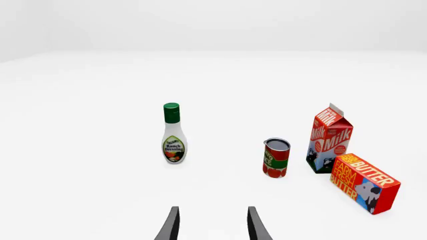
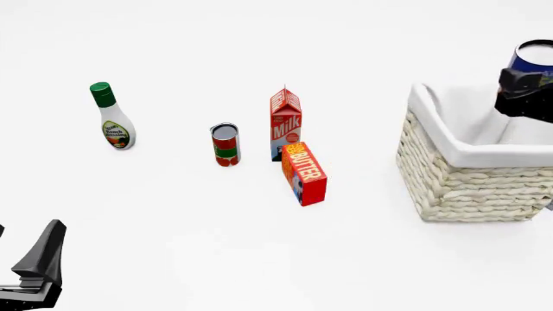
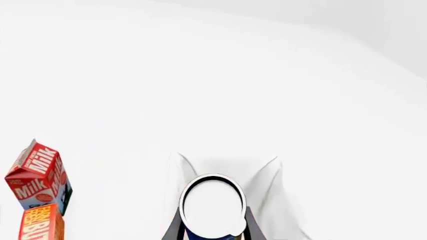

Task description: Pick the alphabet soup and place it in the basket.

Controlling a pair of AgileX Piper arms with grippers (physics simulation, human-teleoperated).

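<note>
Large square cream wicker basket [image 2: 471, 181] at the table's right, white cloth lining folded over the rim. Above its far right corner, held clear of the lining: alphabet soup [image 2: 534, 57], small can with blue upper label and silver-white top, pinched by the right gripper [image 2: 524, 91]. Standing well left: milk carton [image 2: 285, 124], butter box [image 2: 304, 173], ranch dressing bottle [image 2: 112, 116], red-and-green can [image 2: 225, 145]. Near left, left gripper [image 1: 212, 227], fingers spread, holding nothing.

Front overhead — wrists low, forward.
</note>
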